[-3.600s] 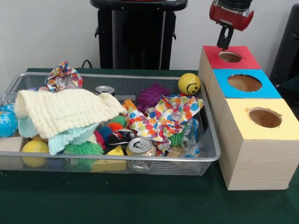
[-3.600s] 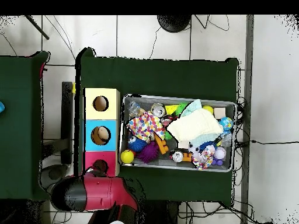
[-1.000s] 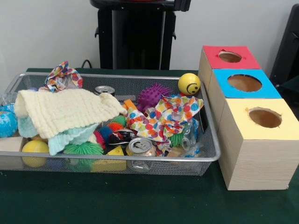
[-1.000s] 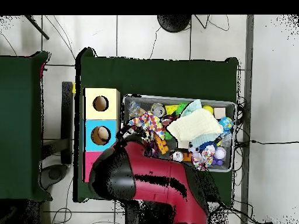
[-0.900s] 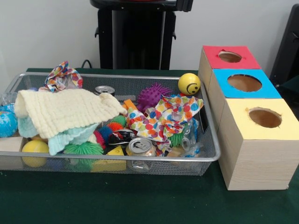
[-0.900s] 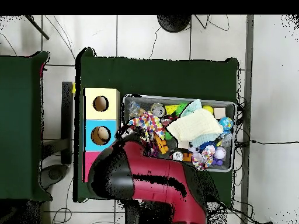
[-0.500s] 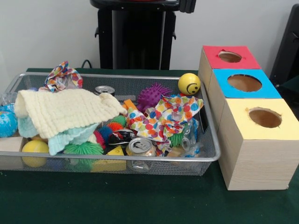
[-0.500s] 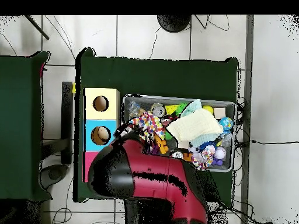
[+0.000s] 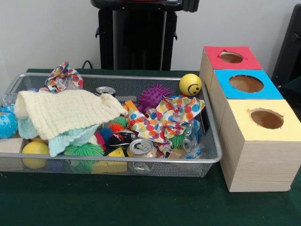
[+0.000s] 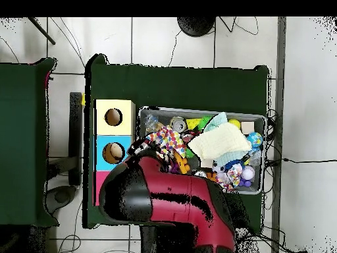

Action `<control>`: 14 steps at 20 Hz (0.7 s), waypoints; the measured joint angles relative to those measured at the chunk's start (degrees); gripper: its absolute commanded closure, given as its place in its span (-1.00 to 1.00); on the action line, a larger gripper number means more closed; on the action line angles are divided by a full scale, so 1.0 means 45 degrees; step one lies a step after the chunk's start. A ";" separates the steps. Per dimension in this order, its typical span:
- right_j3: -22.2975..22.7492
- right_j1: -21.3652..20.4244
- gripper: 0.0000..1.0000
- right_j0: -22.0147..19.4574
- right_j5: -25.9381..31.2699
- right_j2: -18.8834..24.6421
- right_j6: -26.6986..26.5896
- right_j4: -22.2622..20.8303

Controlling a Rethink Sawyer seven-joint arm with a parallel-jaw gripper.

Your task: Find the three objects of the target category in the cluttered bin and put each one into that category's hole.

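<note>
A wire mesh bin point(image 9: 141, 160) holds a jumble: a cream knitted cloth point(image 9: 66, 110), two polka-dot cloths point(image 9: 167, 117) point(image 9: 63, 77), drink cans point(image 9: 142, 148) point(image 9: 105, 91), a purple spiky ball point(image 9: 154, 96), a yellow smiley ball point(image 9: 190, 84) and a green spiky ball point(image 9: 83, 150). Beside the bin stand a red box point(image 9: 231, 57), a blue box point(image 9: 246, 84) and a yellow box point(image 9: 266, 118), each with a round hole on top. The front view shows the gripper's fingertips at its top edge. In the overhead view the red and black arm point(image 10: 171, 204) covers the bin's lower left corner and most of the red box, and hides the gripper beneath it.
A globe-print ball point(image 9: 7, 123), a yellow ball point(image 9: 34, 149) and a wooden block point(image 9: 9, 145) lie at the bin's left end. The table has a dark green cloth point(image 9: 141, 202). A black pedestal point(image 9: 136, 35) stands behind the bin.
3.6 s ago the gripper hung over the red box's hole. It has since risen to the front view's top edge, and the arm's bulk has swung over the bin's corner in the overhead view. Bin contents look unchanged.
</note>
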 measured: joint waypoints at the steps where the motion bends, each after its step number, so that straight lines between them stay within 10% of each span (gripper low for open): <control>1: 0.0000 -0.0010 1.00 -0.0009 0.0012 0.0007 0.0000 0.0000; 14: 0.0000 -0.0067 1.00 -0.0115 0.0216 0.0338 0.0000 0.0000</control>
